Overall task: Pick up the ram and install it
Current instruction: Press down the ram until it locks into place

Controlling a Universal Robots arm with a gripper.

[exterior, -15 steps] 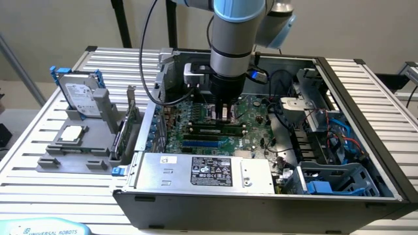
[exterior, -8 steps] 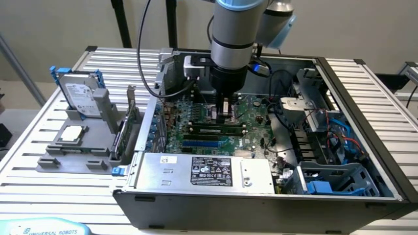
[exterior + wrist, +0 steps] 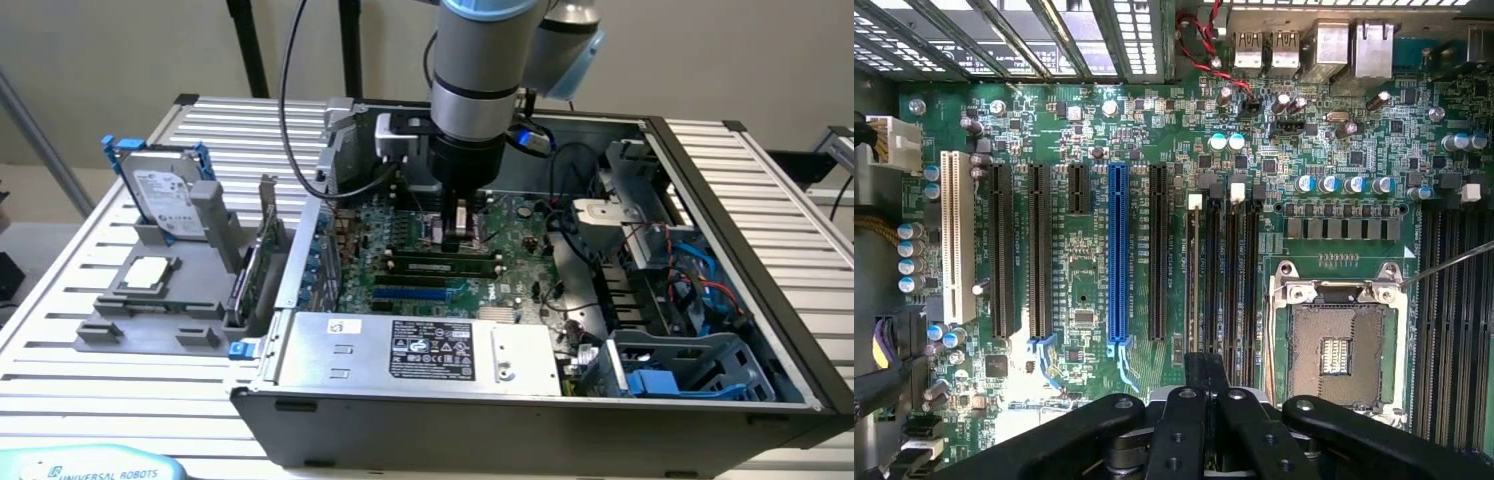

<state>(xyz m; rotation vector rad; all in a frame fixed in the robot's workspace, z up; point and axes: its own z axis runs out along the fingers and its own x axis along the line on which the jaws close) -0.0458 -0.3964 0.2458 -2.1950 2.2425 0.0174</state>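
Observation:
The ram (image 3: 437, 267), a long green stick with dark chips, lies along a black slot on the motherboard (image 3: 400, 230) inside the open computer case. My gripper (image 3: 461, 240) hangs straight down over the board, just behind the ram's middle. Whether it touches the stick I cannot tell. In the wrist view the gripper (image 3: 1204, 372) is shut, with nothing showing between its black fingers (image 3: 1179, 400). It sits over the near end of a group of long black slots (image 3: 1224, 270). The open processor socket (image 3: 1334, 340) lies beside them.
A grey fixture (image 3: 147, 330) on the slatted table holds a hard drive (image 3: 167, 195), a square silver chip (image 3: 144, 272) and an upright card (image 3: 260, 260). The power supply (image 3: 414, 350) fills the case's front. Cables and a blue drive cage (image 3: 681, 370) crowd the exterior view's right.

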